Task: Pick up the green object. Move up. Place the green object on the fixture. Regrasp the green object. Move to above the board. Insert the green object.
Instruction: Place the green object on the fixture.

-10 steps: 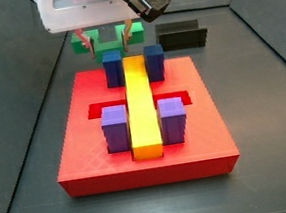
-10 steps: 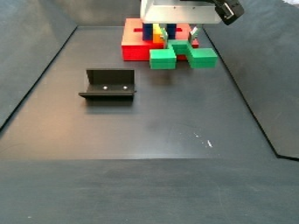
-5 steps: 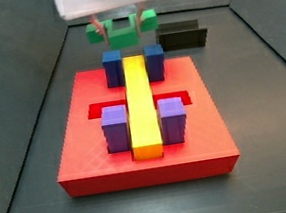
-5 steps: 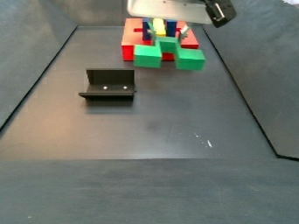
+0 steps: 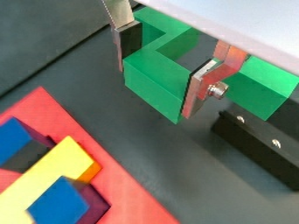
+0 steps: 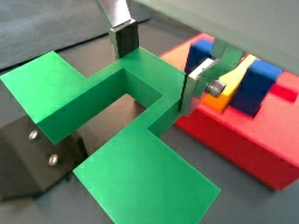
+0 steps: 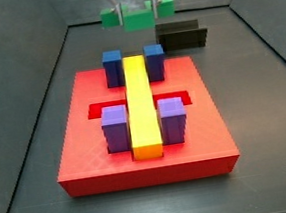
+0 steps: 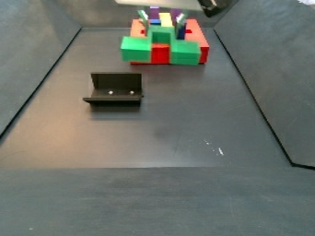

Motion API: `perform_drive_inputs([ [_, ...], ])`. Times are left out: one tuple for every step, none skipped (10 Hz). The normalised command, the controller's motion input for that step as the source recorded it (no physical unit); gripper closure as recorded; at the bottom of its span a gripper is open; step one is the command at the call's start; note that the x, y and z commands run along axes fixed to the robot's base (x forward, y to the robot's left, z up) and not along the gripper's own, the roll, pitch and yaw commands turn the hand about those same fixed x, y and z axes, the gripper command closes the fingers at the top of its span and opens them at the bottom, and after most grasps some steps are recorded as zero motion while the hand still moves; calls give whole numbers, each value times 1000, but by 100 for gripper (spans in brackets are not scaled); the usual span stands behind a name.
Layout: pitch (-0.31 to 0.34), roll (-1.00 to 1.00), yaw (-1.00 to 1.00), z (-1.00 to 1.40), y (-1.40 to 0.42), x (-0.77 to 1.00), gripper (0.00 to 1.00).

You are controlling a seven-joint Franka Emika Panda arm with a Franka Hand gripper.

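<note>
Gripper (image 5: pixel 163 59), flat silver fingers (image 5: pixel 118 31), dark pads, screw

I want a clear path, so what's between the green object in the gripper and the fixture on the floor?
In a side view, only bare dark floor lies between the green object, held in the gripper, and the fixture.

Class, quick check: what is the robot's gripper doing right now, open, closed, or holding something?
Gripper: closed on the green object, held in the air beyond the far end of the board, fixture empty.
</note>
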Motion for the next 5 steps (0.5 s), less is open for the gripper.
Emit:
perform_drive_inputs([
  [229,-823,-443,294,0,600,100],
  [266,-791,-414,263,20,583,100],
  [294,-777,-391,246,37,580,100],
  [309,-757,-380,229,49,574,100],
  [323,-746,-371,211,63,569,100],
])
